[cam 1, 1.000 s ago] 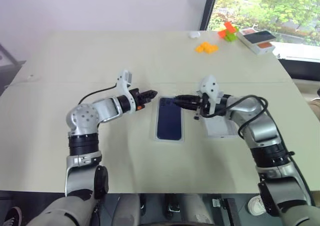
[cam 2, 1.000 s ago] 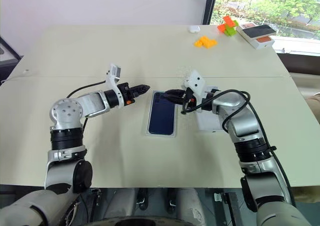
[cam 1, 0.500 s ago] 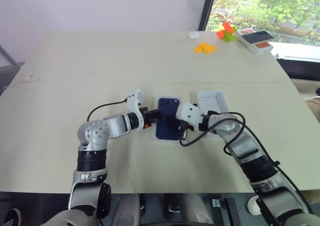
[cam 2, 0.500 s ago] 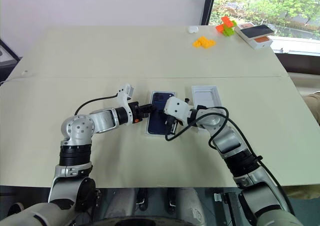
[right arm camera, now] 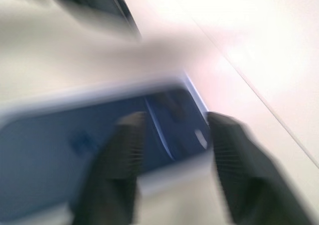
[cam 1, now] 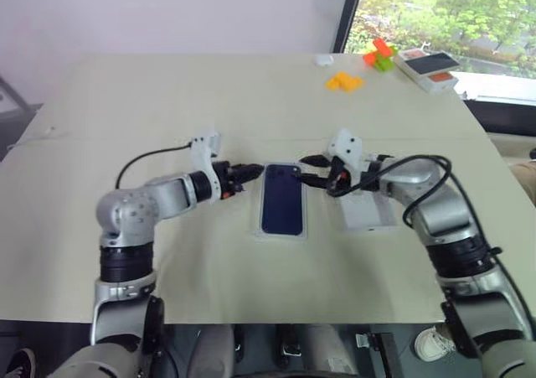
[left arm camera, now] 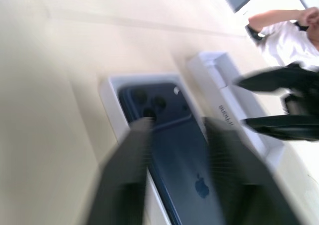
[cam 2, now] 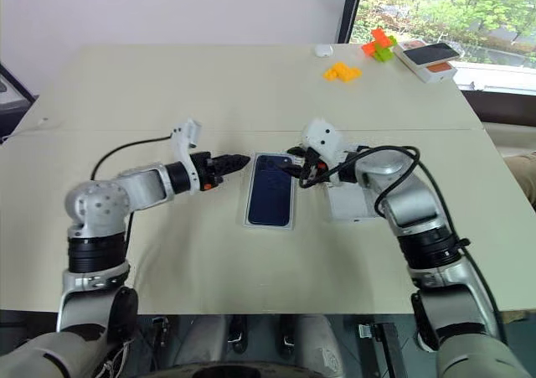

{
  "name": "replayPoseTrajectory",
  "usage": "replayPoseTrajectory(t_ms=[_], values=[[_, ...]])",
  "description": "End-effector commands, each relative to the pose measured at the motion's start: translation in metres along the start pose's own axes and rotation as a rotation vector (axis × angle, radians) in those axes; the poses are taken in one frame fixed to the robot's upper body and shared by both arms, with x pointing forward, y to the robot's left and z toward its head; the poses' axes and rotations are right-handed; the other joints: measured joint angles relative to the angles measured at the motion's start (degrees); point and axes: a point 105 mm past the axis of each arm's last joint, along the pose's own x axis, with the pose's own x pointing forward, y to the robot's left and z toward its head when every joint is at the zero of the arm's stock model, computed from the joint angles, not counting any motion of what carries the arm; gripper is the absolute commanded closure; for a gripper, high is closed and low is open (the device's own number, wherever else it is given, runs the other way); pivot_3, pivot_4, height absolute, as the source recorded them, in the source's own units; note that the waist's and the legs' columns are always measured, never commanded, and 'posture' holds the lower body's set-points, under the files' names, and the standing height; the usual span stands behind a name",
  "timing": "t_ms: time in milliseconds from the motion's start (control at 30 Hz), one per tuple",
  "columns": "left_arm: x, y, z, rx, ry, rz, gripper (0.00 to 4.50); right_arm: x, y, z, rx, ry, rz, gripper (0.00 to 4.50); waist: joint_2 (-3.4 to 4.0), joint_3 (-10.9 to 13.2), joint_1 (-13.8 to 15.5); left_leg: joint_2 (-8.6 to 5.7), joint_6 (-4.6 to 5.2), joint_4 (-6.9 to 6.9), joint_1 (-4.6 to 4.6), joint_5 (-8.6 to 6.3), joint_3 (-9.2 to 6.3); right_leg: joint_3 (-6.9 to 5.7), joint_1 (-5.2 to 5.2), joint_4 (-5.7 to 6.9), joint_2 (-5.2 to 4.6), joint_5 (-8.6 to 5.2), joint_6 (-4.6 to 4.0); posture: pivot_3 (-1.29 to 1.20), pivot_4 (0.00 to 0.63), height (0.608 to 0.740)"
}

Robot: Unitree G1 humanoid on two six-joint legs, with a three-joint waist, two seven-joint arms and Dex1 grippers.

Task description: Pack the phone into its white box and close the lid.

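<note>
The dark navy phone (cam 1: 282, 202) lies back up inside the white box (cam 1: 261, 231) at the table's middle, camera cluster at the far end. The lid (cam 1: 367, 214) lies beside it on the right, white inside facing up, partly under my right arm. My left gripper (cam 1: 251, 171) hovers open just left of the box's far corner, pointing at it. My right gripper (cam 1: 308, 168) is open at the far right corner, between box and lid. In the left wrist view the phone (left arm camera: 184, 150) sits past my blurred fingers, with the lid (left arm camera: 219, 93) beyond.
At the far right of the table are orange blocks (cam 1: 345, 80), an orange and green block pile (cam 1: 378, 51) and a white-and-orange box with a dark top (cam 1: 429, 66). A small white object (cam 1: 324, 58) lies at the back edge. A person (left arm camera: 281, 35) shows in the left wrist view.
Half a second ago both grippers were shut and pressed low against the phone. They have since drawn back apart to the box's far corners, and both have opened.
</note>
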Motion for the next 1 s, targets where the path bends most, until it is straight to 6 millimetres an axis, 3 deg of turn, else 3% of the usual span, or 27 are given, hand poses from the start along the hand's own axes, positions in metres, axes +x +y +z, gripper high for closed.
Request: replayPoseTrajectory(t_ms=[33,67,100,233,333,467,667,867,967,1000], values=[[-0.019,-0.021,0.013,0.104,-0.056,-0.163,0.74,-0.014,-0.020,0.006,0.019,0.095,-0.140,0.63,0.01,0.0,0.0,0.00,-0.01,-0.01,0.00,0.00,0.01,0.00,-0.02,0.00,-0.01,0.06,-0.13,0.00,0.150,0.737],[-0.025,-0.023,0.012,0.117,-0.048,-0.195,0.24,-0.017,-0.019,0.006,0.006,0.126,-0.155,0.15,0.01,0.0,0.0,0.00,-0.01,-0.03,0.00,0.00,0.01,0.00,-0.03,0.00,-0.01,0.07,-0.16,0.00,0.150,0.737],[-0.030,-0.024,0.012,0.140,-0.047,-0.217,0.05,-0.019,-0.018,0.004,-0.021,0.156,-0.164,0.02,0.02,0.0,-0.1,0.01,-0.01,-0.04,0.00,0.00,0.02,0.00,-0.06,0.00,-0.01,0.07,-0.17,0.00,0.150,0.737],[-0.045,-0.019,0.011,0.224,-0.057,-0.248,0.05,-0.028,-0.014,-0.003,0.061,0.237,-0.220,0.02,0.02,0.0,-0.1,0.02,-0.01,-0.09,-0.09,0.00,0.01,0.00,-0.17,0.00,0.01,-0.04,-0.01,0.00,0.150,0.737],[-0.052,-0.015,0.005,0.284,-0.030,-0.250,0.05,-0.027,-0.001,0.002,0.141,0.233,-0.217,0.02,0.02,0.0,-0.1,0.02,-0.01,-0.07,-0.14,0.00,0.02,0.00,-0.21,0.00,0.00,-0.04,0.01,0.00,0.150,0.737],[-0.060,-0.009,0.016,0.391,-0.125,-0.226,0.05,-0.023,0.004,0.000,0.273,0.256,-0.306,0.02,0.03,0.0,0.0,0.04,-0.01,-0.03,-0.43,0.00,0.01,0.00,-0.48,0.01,0.00,-0.04,0.00,0.00,0.150,0.737],[-0.066,-0.005,0.021,0.497,-0.172,-0.190,0.05,-0.016,0.013,-0.021,0.225,0.349,-0.453,0.02,0.03,0.0,0.1,0.01,0.05,0.03,-0.68,-0.03,0.02,0.00,-0.65,-0.04,-0.02,-0.02,0.01,0.00,0.150,0.737],[-0.066,-0.005,0.017,0.482,-0.172,-0.175,0.05,-0.011,0.022,-0.031,0.289,0.375,-0.447,0.02,0.03,0.0,-0.4,0.03,0.06,0.02,-0.66,-0.02,0.03,0.00,-0.67,-0.03,0.03,-0.05,0.07,0.00,0.150,0.737],[-0.065,-0.006,0.019,0.470,-0.185,-0.168,0.00,-0.010,0.019,-0.038,0.361,0.377,-0.469,0.81,0.03,0.0,-0.4,0.06,0.06,0.01,-0.66,-0.02,0.02,0.00,-0.67,-0.03,0.06,-0.05,0.08,0.00,0.150,0.737],[-0.065,-0.005,0.019,0.472,-0.188,-0.161,0.00,-0.010,0.017,-0.039,0.380,0.372,-0.474,1.35,0.02,0.0,-0.4,0.05,0.06,0.02,-0.66,-0.02,0.02,0.00,-0.67,-0.03,0.06,-0.05,0.08,0.00,0.150,0.737]])
